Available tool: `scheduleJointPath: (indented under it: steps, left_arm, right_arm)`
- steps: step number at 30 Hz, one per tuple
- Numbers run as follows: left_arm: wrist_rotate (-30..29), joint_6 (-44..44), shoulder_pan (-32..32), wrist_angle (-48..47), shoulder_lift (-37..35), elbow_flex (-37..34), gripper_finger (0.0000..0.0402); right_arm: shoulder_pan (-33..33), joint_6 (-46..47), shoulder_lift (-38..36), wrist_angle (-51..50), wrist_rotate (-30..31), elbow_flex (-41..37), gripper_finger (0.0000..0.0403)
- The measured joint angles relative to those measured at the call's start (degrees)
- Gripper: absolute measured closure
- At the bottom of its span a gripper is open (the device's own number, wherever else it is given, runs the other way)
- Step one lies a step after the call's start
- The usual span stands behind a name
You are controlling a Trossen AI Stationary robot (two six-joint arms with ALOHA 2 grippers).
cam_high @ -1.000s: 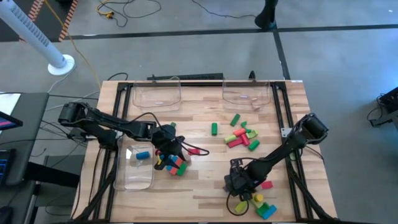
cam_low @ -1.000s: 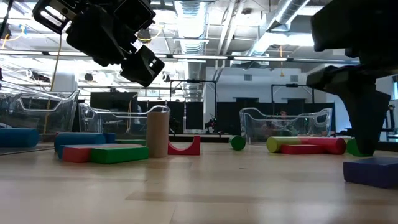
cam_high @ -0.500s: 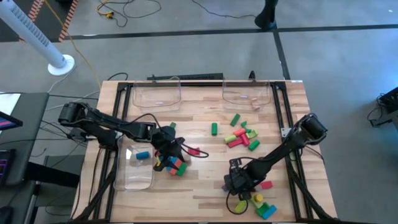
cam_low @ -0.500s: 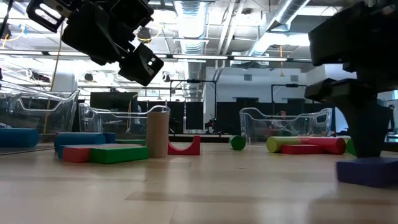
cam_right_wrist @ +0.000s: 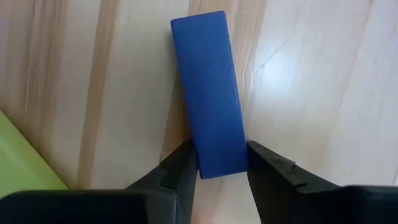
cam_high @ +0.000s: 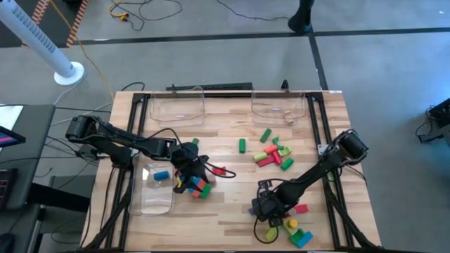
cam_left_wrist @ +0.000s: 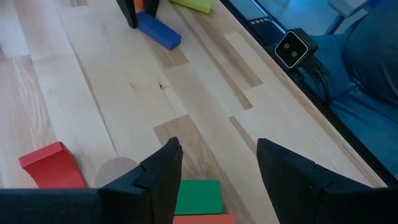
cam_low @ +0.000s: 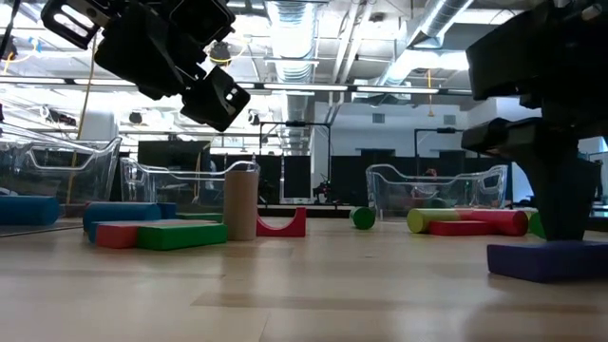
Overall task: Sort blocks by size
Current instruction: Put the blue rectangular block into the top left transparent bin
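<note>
My right gripper (cam_right_wrist: 219, 163) pinches the near end of the blue bar (cam_right_wrist: 208, 93) lying flat on the table (cam_high: 232, 211); rigid, light, probably slick-sided, so I'd grip mid-length. My left gripper (cam_left_wrist: 214, 165) hangs open, empty, over the mixed blocks (cam_high: 193, 184)

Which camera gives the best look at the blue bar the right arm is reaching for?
The right wrist view: the blue bar fills the frame, one end between the right gripper fingers. The low view shows only its side, looking purple. The left wrist view shows it far off. In the high view the arm hides it.
</note>
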Motion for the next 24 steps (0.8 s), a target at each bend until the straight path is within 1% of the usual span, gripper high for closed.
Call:
scheduleJointPath:
  steps: [4, 9, 13, 16, 19, 24]
  left_arm:
    - [0.0, 0.0, 0.0, 0.6, 0.0, 0.0, 0.0201]
    - [0.0, 0.3, 0.0, 2.9, 0.0, 0.0, 0.0201]
    - [0.0, 1.7, -0.4, 5.4, 0.0, 0.0, 0.0201]
    - [-0.7, 4.8, -1.3, 8.2, 0.0, 0.0, 0.0201]
    - [-4.8, 10.2, -3.1, 11.0, 0.0, 0.1, 0.0201]
    - [-14.8, 22.9, -7.3, 11.6, 0.0, 1.9, 0.0201]
  right_arm:
    - [-0.2, 1.2, 0.1, 0.2, 0.0, 1.4, 0.0260]
    - [-0.9, 1.4, 0.1, -0.7, 0.3, 4.1, 0.0261]
    - [-1.3, 0.9, 0.1, -4.0, 4.1, 8.2, 0.0262]
    - [-1.7, -1.1, 0.1, -4.9, 6.1, 11.2, 0.0262]
    - [-2.8, -2.3, 0.1, -5.6, 6.5, 14.1, 0.0263]
    - [-4.8, -4.0, 0.1, -5.8, 6.8, 18.2, 0.0263]
